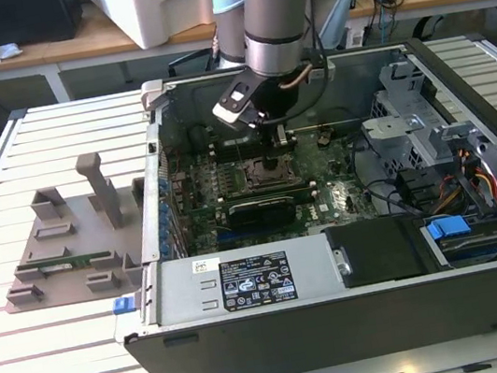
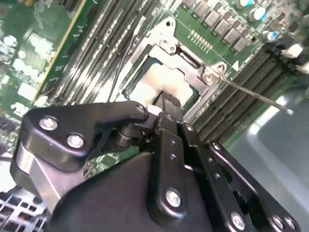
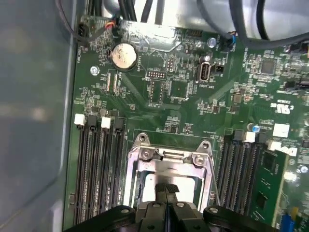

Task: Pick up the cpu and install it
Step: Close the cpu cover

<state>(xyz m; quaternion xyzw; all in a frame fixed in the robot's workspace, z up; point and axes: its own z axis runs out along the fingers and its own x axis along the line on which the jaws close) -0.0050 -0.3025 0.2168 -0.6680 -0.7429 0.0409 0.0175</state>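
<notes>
Hovering clenched and empty, the jaws sit directly over the flat square silver-topped cpu (image 3: pixel 190 186), which lies beneath them inside the metal socket frame (image 3: pixel 171 155), seemingly seated for installation.

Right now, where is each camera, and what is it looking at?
Exterior view: stands off the arm, higher than the open case, looking down into it; the arm and gripper show.
First wrist view: rides on the arm, looking straight down past the gripper at the board and socket.
Second wrist view: rides on the arm, looking slantwise over the gripper's black body at the socket.
Shared: both wrist views show the gripper's tip over the socket.
</notes>
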